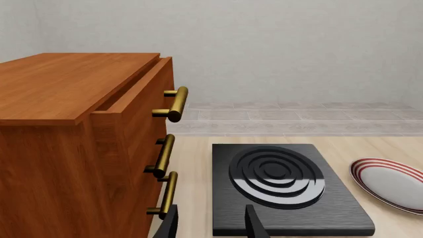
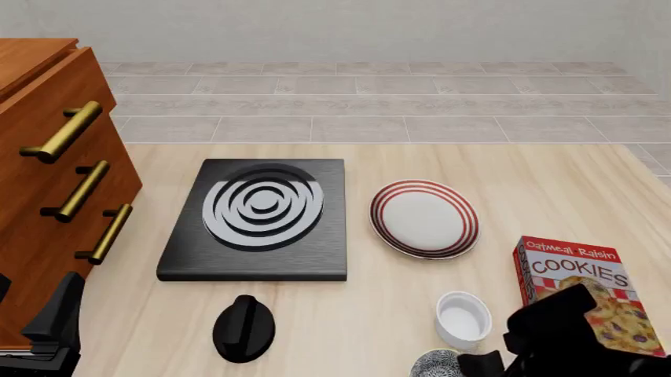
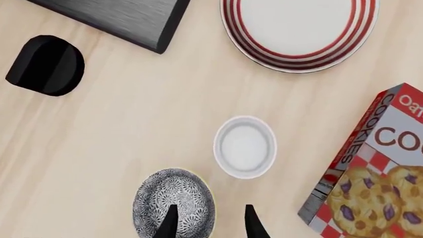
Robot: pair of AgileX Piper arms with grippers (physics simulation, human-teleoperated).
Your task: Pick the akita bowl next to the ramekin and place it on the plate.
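Right gripper (image 3: pixel 208 223), with its two dark fingers parted and nothing held, is poised above the rim of the small speckled grey-and-white akita bowl (image 3: pixel 173 202); one fingertip (image 3: pixel 168 222) is seen over the bowl's inside, the other over bare wood. In the front view, the bowl (image 2: pixel 435 364) is found at the near table edge, at 7 o'clock from and just beside the small plain white ramekin (image 2: pixel 463 318). The round white plate with red rim rings (image 2: pixel 423 218) lies at 12 o'clock from the ramekin, well apart. Left gripper (image 1: pixel 211 225) is held open and empty above the light wooden table (image 2: pixel 504 181).
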